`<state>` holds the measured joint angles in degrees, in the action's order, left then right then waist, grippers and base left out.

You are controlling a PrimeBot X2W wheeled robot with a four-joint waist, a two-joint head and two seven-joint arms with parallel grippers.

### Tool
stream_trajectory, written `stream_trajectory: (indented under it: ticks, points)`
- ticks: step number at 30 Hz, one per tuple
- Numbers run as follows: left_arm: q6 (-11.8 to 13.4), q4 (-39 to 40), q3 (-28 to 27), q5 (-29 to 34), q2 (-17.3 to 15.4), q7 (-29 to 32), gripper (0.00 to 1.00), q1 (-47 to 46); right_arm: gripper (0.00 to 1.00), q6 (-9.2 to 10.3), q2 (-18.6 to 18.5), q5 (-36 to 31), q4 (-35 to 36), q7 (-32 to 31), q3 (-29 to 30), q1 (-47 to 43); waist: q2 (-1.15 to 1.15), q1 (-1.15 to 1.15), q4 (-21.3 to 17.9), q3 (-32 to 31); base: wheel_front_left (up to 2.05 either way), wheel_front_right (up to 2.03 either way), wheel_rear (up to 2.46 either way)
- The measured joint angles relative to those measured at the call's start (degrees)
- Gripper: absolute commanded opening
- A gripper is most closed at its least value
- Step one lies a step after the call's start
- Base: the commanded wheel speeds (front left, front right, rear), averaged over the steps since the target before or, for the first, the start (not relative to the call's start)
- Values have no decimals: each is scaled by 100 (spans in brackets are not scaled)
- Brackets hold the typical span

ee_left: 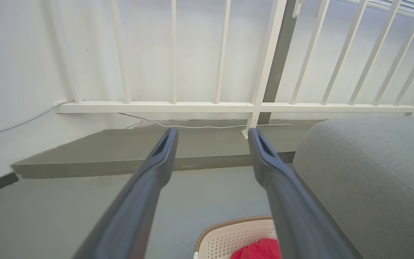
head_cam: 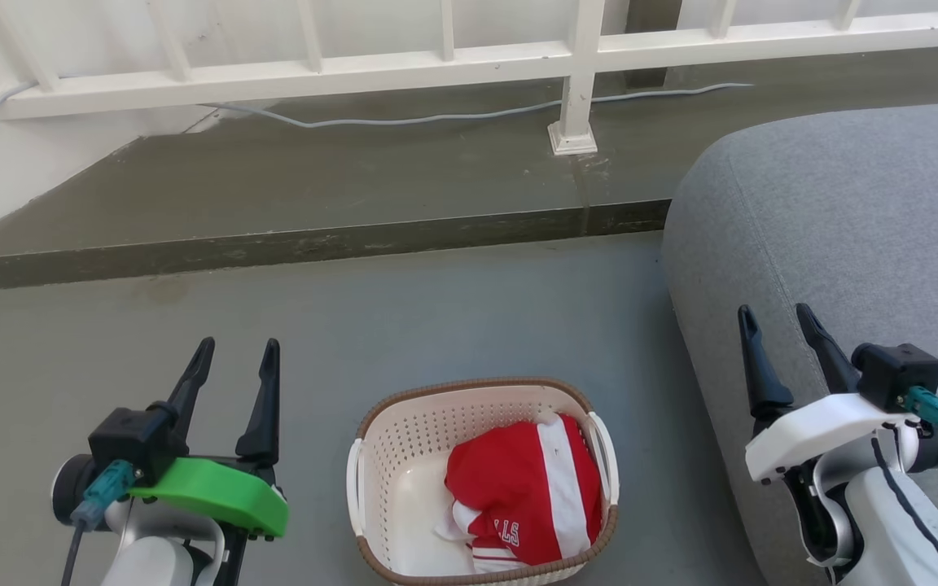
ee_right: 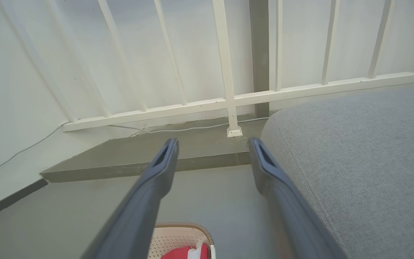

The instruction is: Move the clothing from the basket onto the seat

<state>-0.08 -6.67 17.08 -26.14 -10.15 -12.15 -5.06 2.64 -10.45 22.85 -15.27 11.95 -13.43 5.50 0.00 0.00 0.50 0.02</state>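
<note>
The red clothing (head_cam: pixel 526 488) with its white stripes lies bunched in the basket (head_cam: pixel 469 386), toward its right side (a white piece peeks out underneath). The basket stands on the floor (head_cam: pixel 436 317) just beside the grey seat (head_cam: pixel 843 228). The left claw (head_cam: pixel 239 346) hovers left of the basket, fingers spread apart and empty. The right claw (head_cam: pixel 773 311) hangs over the seat's edge, likewise spread and empty.

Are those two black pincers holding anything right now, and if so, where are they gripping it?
Nothing is held. The left pincer and the right pincer both stand open and empty; the clothing lies untouched in the basket.
</note>
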Motion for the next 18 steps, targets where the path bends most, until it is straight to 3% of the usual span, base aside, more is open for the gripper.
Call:
stream_trajectory:
  ticks: [11,18]
  points:
    - [129,-65,157,633,3,-210,100,0,100,102,-2,-773,-71,235,-149,27,0,0,-19,-2,0,0,0]
    - [162,-183,142,619,21,-210,100,0,100,102,2,-827,-108,238,-131,112,0,0,-19,-1,0,0,0]
